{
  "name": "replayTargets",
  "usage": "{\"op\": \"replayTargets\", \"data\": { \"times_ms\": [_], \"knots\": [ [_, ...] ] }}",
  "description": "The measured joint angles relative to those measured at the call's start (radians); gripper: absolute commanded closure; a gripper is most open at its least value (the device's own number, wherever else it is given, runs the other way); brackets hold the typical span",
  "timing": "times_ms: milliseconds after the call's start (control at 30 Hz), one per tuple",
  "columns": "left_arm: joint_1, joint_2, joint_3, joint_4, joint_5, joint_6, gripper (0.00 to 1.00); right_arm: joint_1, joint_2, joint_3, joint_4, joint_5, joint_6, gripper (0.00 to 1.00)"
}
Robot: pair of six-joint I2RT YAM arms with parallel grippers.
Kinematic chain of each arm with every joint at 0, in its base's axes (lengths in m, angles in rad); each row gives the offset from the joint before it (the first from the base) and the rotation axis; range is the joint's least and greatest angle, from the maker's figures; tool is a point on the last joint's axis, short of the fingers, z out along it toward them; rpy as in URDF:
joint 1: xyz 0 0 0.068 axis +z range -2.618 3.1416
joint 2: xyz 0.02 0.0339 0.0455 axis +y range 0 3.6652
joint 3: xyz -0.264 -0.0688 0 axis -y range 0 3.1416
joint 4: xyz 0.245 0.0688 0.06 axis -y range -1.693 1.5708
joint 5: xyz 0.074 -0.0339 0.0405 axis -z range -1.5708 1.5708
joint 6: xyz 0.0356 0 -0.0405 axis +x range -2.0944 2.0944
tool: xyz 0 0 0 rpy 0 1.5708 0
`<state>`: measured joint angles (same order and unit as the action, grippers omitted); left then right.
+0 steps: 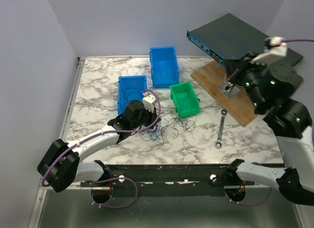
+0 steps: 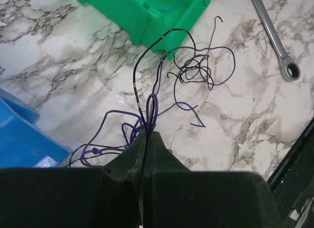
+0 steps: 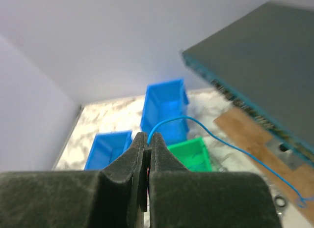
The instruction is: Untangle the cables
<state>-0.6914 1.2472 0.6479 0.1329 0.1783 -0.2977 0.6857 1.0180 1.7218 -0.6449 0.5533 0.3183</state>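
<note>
Two grippers are both pinched shut on wire. Nearest, on the near-left side of the green bin (image 1: 189,110), the left gripper (image 2: 147,135) has its jaws closed on a bunch of purple-blue and black strands of the cables (image 2: 196,71). Their loose tangle spreads over the marble table (image 1: 98,85) from the fingertips to that bin's near wall. A silver wrench (image 1: 221,127) lies right of the green bin, apart from the tangle. One blue bin (image 1: 120,95) sits left of it, a second blue bin (image 1: 164,78) behind it. Raised to the green bin's right, the right gripper (image 3: 148,138) clamps a single blue cable (image 3: 182,118), which arcs away and droops toward the wooden board (image 3: 240,122)
</note>
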Motion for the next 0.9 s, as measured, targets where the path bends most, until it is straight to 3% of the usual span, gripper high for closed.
{"op": "replayTargets", "data": {
  "times_ms": [300, 533, 700, 800, 900],
  "knots": [
    [-0.031, -0.182, -0.166, -0.034, 0.002, -0.107, 1.0, 0.0, 0.24, -0.027, 0.056, -0.241, 0.044, 0.99],
    [-0.031, -0.379, -0.195, -0.259, 0.002, -0.165, 1.0, 0.0, 0.346, -0.011, 0.126, -0.285, 0.047, 0.99],
    [-0.031, -0.519, -0.206, -0.326, -0.011, -0.198, 1.0, 0.0, 0.512, 0.299, 0.091, -0.313, 0.021, 0.99],
    [-0.031, -0.527, -0.218, -0.337, -0.032, -0.203, 1.0, 0.0, 0.632, 0.602, 0.057, -0.355, 0.009, 0.99],
    [-0.031, -0.505, -0.232, -0.339, -0.054, -0.201, 1.0, 0.0, 0.636, 0.673, 0.066, -0.389, 0.012, 0.99]
  ]
}}
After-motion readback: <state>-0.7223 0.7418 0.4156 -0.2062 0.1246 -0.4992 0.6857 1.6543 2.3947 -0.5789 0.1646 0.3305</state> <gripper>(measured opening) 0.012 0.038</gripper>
